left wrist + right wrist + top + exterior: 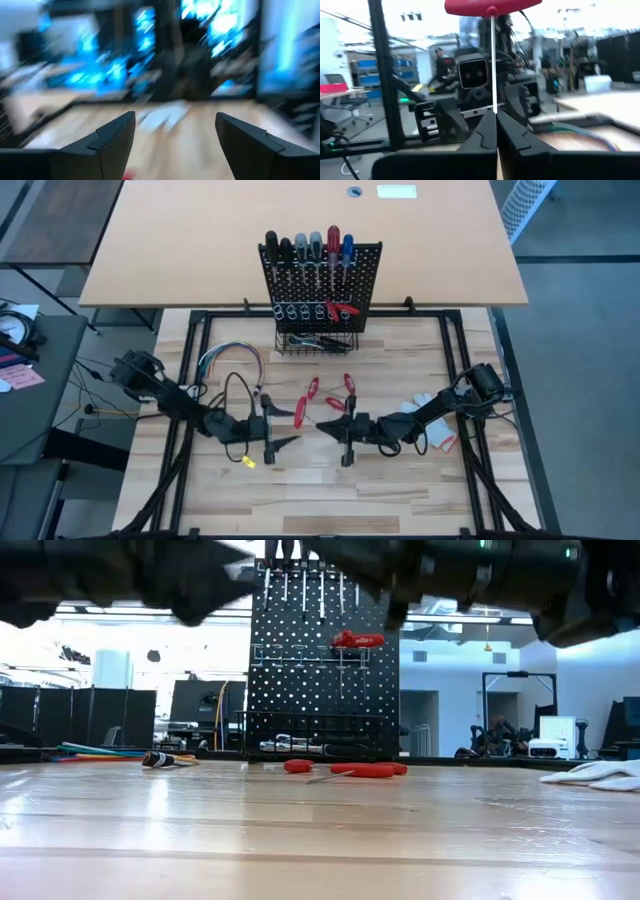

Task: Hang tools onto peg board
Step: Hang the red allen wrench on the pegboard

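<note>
**Q:** status, hands?

**A:** My right gripper [322, 425] is pressed together on the thin shaft of a red screwdriver [492, 6], handle above the tips. My left gripper [288, 427] is spread and holds nothing. Both are mid-table, tips facing each other, near but apart.

**Q:** where's the board?

**A:** The peg board [322, 285] stands upright at the far edge of the table [400, 500], beyond both grippers, with its basket [318, 342] at its foot.

**Q:** anything in the way?

**A:** Loose red tools [312, 387] lie between my grippers and the basket. The handle of the screwdriver I hold sits just beside my left fingers [115, 135]. The wires [230, 360] are on the left, near my left arm. The glove [425, 420] is on the right, partly under my right arm. In the right wrist view my left arm is straight ahead, just behind the shaft.

**Q:** counts?

**A:** Six screwdrivers [308, 245] stand in the top of the board: two black, two grey, one red, one blue. One pair of red pliers [345, 308] hangs on its face. From above I see four red handles on the table side. The one beside my left fingers is the one I hold. What is in the basket is too dark to count.

**Q:** room to move?

**A:** There is bare wood on the near side of both grippers, up to the near edge. The black frame [220, 311] runs along the far edge, by the board.
</note>
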